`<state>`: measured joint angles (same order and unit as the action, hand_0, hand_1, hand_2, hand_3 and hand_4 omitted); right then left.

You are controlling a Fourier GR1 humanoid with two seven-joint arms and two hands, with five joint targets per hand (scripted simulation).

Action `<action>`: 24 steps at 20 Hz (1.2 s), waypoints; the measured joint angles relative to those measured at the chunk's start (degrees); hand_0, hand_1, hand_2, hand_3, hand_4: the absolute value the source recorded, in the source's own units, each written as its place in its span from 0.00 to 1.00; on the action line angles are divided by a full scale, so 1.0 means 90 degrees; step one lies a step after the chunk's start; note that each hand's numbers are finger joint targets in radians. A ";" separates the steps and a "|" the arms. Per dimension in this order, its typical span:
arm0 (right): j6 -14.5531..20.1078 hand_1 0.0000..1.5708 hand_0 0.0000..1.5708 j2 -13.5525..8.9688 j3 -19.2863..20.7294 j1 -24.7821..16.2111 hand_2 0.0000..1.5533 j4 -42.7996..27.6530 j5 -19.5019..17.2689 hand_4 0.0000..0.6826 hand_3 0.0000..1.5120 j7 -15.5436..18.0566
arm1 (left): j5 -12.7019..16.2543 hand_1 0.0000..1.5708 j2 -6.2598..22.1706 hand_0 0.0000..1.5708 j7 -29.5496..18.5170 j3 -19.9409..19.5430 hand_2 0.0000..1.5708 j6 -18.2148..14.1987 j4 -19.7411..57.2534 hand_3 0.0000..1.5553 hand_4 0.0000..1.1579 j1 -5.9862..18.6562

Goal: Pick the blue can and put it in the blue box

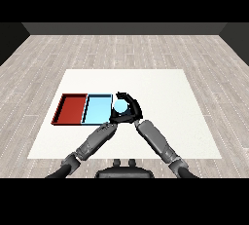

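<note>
The blue can (119, 106) shows its pale round top just right of the light blue tray (97, 110). My right hand (132, 111) is curled round the can, with fingers arching over its far side and the thumb nearer me. My left hand (115, 119) lies close below the can, beside the right wrist, and is partly merged with the right hand in this view. I cannot tell whether the can rests on the table or is lifted.
The red tray (71, 109) lies directly left of the light blue tray, sharing a wall. Both trays sit on the left half of the white table (160, 87). Both forearms cross the table's near edge.
</note>
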<state>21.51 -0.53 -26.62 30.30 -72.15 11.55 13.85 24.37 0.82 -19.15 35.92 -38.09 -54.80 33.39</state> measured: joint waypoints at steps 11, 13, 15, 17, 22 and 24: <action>-0.0164 0.00 0.00 -0.0063 0.0448 -0.0282 0.00 -0.0343 -0.0270 0.00 0.00 -0.0178 | -0.0095 1.00 -0.0034 1.00 -0.0125 -0.0191 1.00 0.0068 -0.0015 0.96 0.99 -0.0138; -0.0233 0.00 0.00 -0.0051 0.0691 -0.0270 0.00 -0.0408 -0.0047 0.00 0.00 -0.0184 | 0.0050 1.00 -0.0055 1.00 -0.0278 -0.0264 1.00 0.0161 0.0133 0.96 0.99 -0.0128; -0.0461 0.00 0.00 -0.0116 0.0964 -0.0401 0.00 -0.0596 0.0238 0.00 0.00 -0.0116 | 0.0074 1.00 -0.0050 1.00 -0.0282 -0.0397 1.00 0.0257 0.0197 0.95 0.99 -0.0125; -0.0616 0.00 0.00 -0.0180 0.1158 -0.0501 0.00 -0.0934 0.0467 0.00 0.00 -0.0241 | 0.0060 1.00 -0.0045 1.00 -0.0377 -0.0534 1.00 0.0282 0.0292 0.96 0.99 -0.0147; -0.0905 0.00 0.00 -0.0476 0.1656 -0.0997 0.00 -0.1903 0.0863 0.00 0.00 -0.0135 | -0.0083 1.00 0.0153 1.00 -0.0392 -0.0838 1.00 0.0187 0.0165 0.95 0.99 -0.0189; -0.1004 0.00 0.00 -0.0626 0.1878 -0.1268 0.00 -0.2316 0.1030 0.00 0.00 -0.0121 | -0.0120 1.00 0.0320 1.00 -0.0322 -0.0991 1.00 0.0208 0.0162 0.95 0.99 -0.0140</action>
<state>12.47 -6.16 -9.72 18.89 -92.99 20.82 12.76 23.30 3.70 -22.04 27.00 -36.23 -53.34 32.13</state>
